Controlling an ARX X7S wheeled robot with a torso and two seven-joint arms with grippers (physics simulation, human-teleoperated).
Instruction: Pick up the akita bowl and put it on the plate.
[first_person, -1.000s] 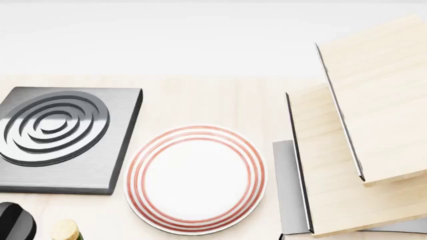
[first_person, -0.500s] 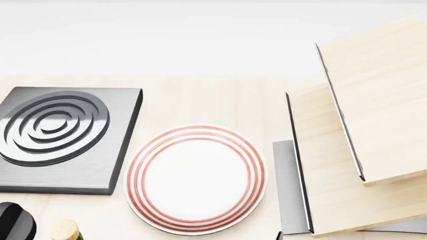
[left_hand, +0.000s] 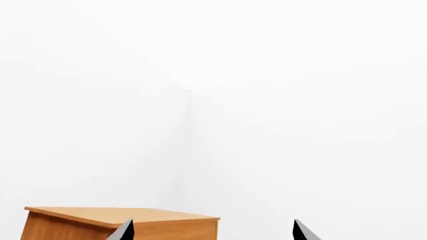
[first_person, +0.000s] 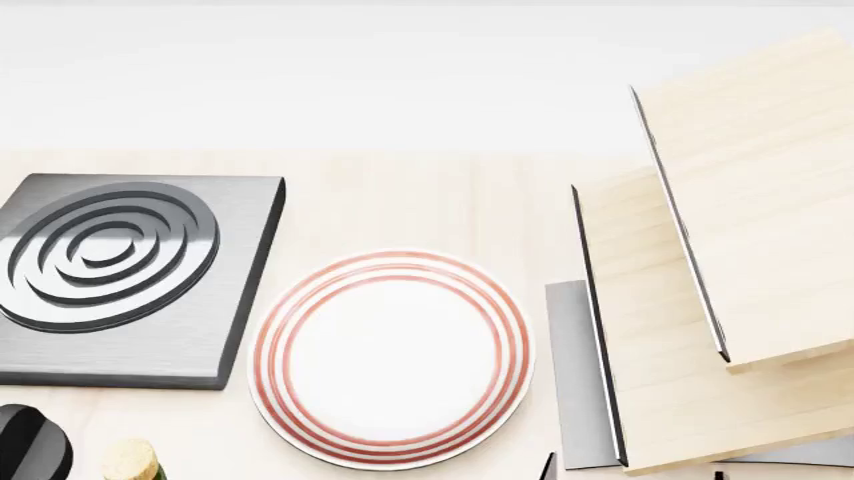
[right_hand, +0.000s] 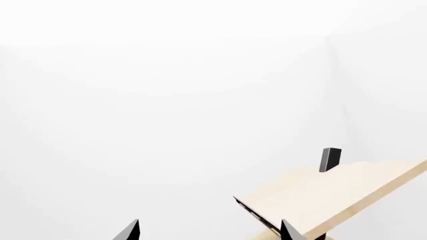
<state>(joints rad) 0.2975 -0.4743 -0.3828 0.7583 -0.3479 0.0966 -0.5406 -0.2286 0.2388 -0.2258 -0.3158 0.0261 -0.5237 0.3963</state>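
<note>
The plate (first_person: 391, 358), white with three thin red rings, lies flat on the pale wooden counter in the head view, with nothing on it. The akita bowl is out of view in every frame. My left gripper (left_hand: 213, 232) is open and holds nothing; it faces a white wall and a brown box. My right gripper (right_hand: 210, 232) is also open and holds nothing. Two dark fingertips (first_person: 547, 467) just show at the bottom edge of the head view, right of the plate.
A square dark-grey stove burner (first_person: 114, 270) sits left of the plate. Tilted pale wooden panels (first_person: 747, 220) and a grey sheet (first_person: 577, 380) stand to the right. A cork-topped bottle (first_person: 131, 462) and a dark rounded object (first_person: 30, 445) are at the bottom left. The brown box (left_hand: 120, 225) shows in the left wrist view.
The dark fingertips have risen slightly into the bottom edge of the head view, right of the plate. Nothing else has moved.
</note>
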